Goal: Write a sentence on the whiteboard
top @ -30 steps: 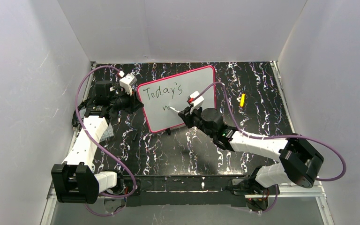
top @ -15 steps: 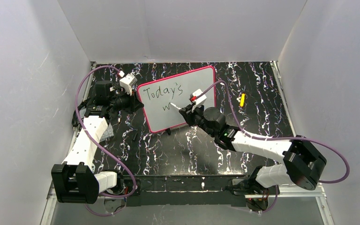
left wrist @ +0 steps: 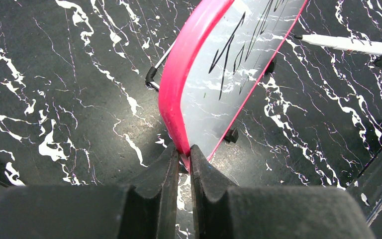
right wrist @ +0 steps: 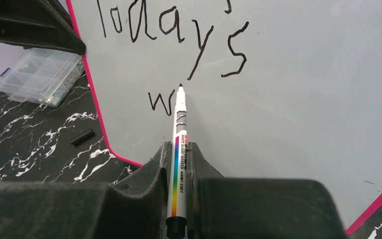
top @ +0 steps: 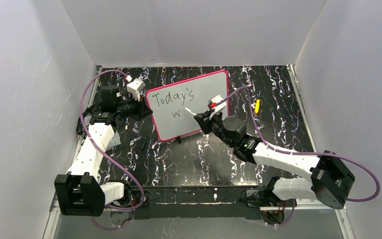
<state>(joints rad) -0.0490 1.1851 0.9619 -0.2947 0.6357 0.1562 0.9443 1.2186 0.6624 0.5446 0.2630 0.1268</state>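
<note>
Right now the rectangular, light grey-white whiteboard (top: 169, 124), round-cornered with a thin pink-red frame and small black feet, stands propped at a tilt on the black, white-veined marble-look worktop (top: 204, 159), left of centre and towards the back wall. The left end effector (left wrist: 185, 152) is pinched shut on the board's pink frame at its left edge — both dark fingers press the rim from either side, near a lower corner in the wrist view. The black handwritten sentence (right wrist: 174, 30) so far reads "Today's" on the upper line, with a lone "w" beginning the line below it. The right end effector (right wrist: 179, 149) is clamped around a slim white whiteboard marker (right wrist: 179, 124) with a rainbow stripe along its barrel, the pen running straight out between the fingers towards the board. Its black tip sits just beside the "w", at the top of that letter's last stroke; whether it actually touches the surface I cannot tell. Seen from above, that end effector hovers before the board's lower middle, the board lying between the two arms. A clear plastic compartment box (right wrist: 42, 74) lies on the worktop beyond the board's left edge, and a small yellow object (top: 257, 105) lies well apart to the right of the board
</note>
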